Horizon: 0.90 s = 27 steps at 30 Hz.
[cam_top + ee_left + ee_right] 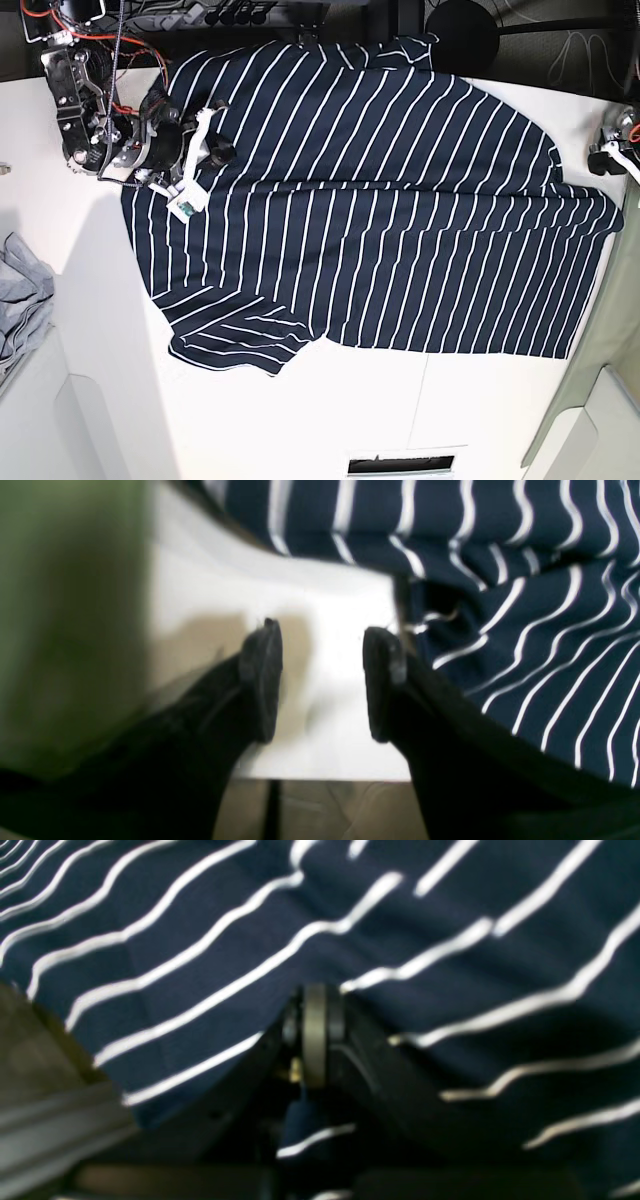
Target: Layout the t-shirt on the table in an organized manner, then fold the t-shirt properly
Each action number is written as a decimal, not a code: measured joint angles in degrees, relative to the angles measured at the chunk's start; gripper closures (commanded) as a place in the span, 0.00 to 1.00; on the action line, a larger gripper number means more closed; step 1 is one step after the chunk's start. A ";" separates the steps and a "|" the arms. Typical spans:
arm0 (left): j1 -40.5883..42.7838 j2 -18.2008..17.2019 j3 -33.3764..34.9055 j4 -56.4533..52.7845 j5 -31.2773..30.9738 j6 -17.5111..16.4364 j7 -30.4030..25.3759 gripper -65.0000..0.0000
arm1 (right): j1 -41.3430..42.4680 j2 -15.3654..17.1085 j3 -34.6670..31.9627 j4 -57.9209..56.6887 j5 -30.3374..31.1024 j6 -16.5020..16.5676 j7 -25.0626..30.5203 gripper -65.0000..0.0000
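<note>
While spread mostly flat, t-shirt (380, 230): soft, light, limp; grab hem corners.
left gripper (322, 680): jaws apart, empty.
right gripper (315, 1035): blurry, probably pinching t-shirt.

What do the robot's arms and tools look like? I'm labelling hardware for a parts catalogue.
The left tool has two matte black fingers with flat oval pads, blurred. The right tool is black too, with a grey round edge and a small brass-coloured fitting. In the base view, the right arm is black metal with red cables, white brackets and a small green part.
</note>
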 measured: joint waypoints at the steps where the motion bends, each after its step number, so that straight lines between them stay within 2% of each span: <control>1: -0.15 0.61 0.00 -1.51 0.50 0.09 -1.90 0.56 | 0.92 0.17 0.00 -1.44 0.46 0.00 0.33 1.00; 4: -1.46 2.05 -0.17 -4.66 2.95 -0.02 -7.39 0.56 | 2.67 1.68 -0.20 -3.80 0.61 -0.44 0.63 1.00; 5: -2.19 2.64 -0.20 -5.75 4.66 0.09 -8.02 0.56 | 2.75 2.67 -0.24 -4.07 0.94 -0.46 1.49 1.00; 8: -5.49 4.07 -0.39 -9.25 4.20 0.74 -8.98 0.56 | 2.69 6.14 -0.20 -4.20 2.16 -0.90 1.73 1.00; 11: -9.64 4.70 -0.39 -12.39 4.00 0.94 -9.05 0.56 | 2.64 7.93 0.13 -4.33 4.26 -1.53 1.33 1.00; 19: -15.32 5.01 -0.02 -16.83 4.37 1.73 -8.33 0.56 | 2.64 8.02 0.13 -4.33 6.71 -2.01 0.02 1.00; 23: -15.96 5.03 2.27 -16.90 4.00 -0.81 -8.04 0.56 | 2.64 7.61 0.13 -4.33 6.80 -2.16 0.00 1.00; 27: -17.88 5.51 4.15 -16.90 4.07 -0.85 -6.86 0.56 | 2.64 7.10 0.13 -4.33 7.06 -2.19 0.02 1.00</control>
